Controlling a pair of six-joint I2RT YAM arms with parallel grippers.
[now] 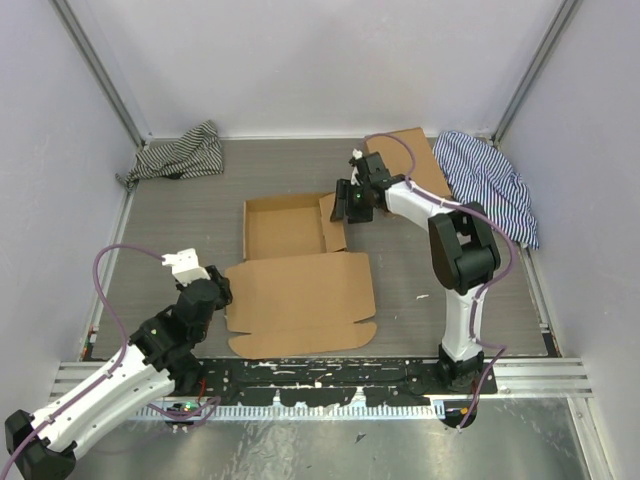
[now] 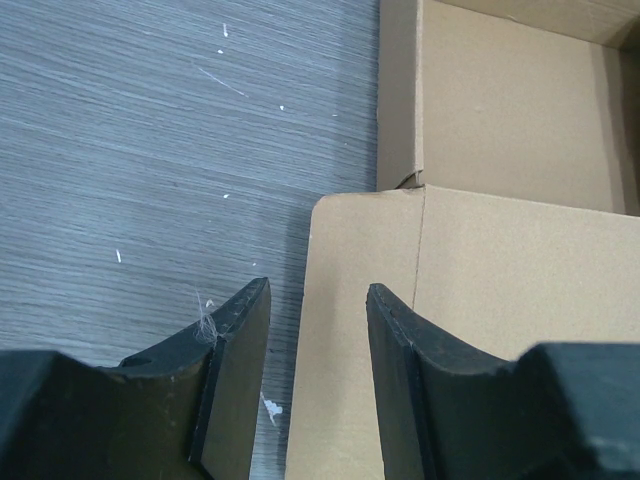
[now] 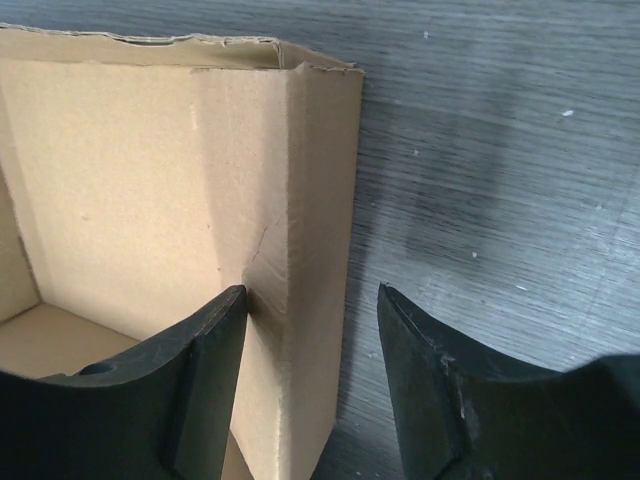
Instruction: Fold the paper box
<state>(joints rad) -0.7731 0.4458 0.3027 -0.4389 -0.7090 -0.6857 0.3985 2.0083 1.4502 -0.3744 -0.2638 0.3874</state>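
The paper box (image 1: 300,270) lies mid-table, brown cardboard. Its shallow tray (image 1: 285,228) sits at the back with walls raised, and its wide lid flap (image 1: 300,295) lies flat toward me. My left gripper (image 1: 222,290) hovers open at the flap's left edge; in the left wrist view that edge (image 2: 310,330) runs between the gripper's (image 2: 318,290) fingers. My right gripper (image 1: 345,205) is open astride the tray's right wall. In the right wrist view the wall (image 3: 320,200) stands between that gripper's (image 3: 311,292) fingers, the left finger (image 3: 215,340) against its inner face and the right finger apart from it.
A dark striped cloth (image 1: 180,155) lies bunched at the back left. A blue striped cloth (image 1: 490,180) lies at the back right, beside a smaller brown cardboard piece (image 1: 412,160). White walls close three sides. A metal rail (image 1: 320,375) runs along the near edge.
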